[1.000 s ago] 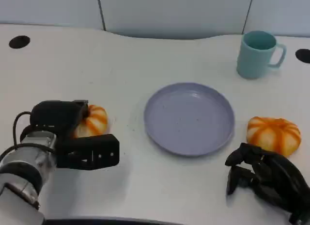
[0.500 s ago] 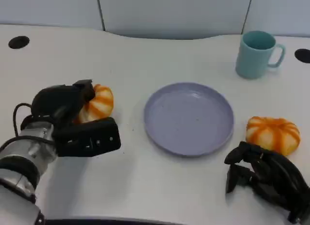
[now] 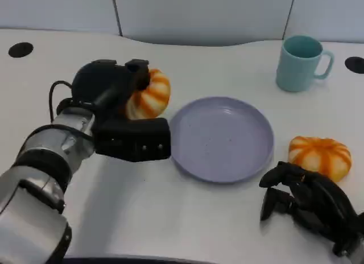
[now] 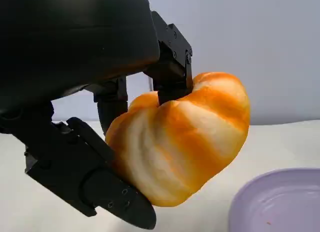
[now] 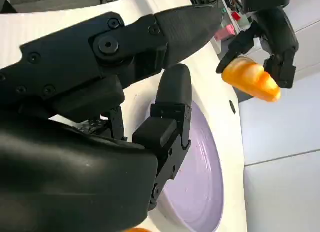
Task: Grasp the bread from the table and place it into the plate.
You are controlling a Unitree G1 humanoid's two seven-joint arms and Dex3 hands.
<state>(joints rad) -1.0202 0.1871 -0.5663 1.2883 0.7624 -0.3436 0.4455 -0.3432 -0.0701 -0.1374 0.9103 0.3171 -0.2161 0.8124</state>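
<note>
My left hand (image 3: 116,113) grips an orange-and-white striped bread roll (image 3: 149,94) and holds it lifted off the table, just left of the lavender plate (image 3: 222,139). In the left wrist view the roll (image 4: 182,137) sits between the black fingers (image 4: 170,62), with the plate rim (image 4: 275,202) close by. A second striped roll (image 3: 319,156) lies on the table right of the plate. My right hand (image 3: 310,204) rests near the front right, just in front of that roll, holding nothing, fingers apart. The right wrist view shows the plate (image 5: 200,177) and, farther off, the held roll (image 5: 250,78).
A teal mug (image 3: 301,63) stands at the back right, beyond the plate. Two dark round holes (image 3: 21,49) mark the white tabletop near its back corners. A grey-white wall panel runs behind the table.
My left hand has lifted the roll from the table and carried it up and to the right, toward the plate's left rim. The right hand has stayed put.
</note>
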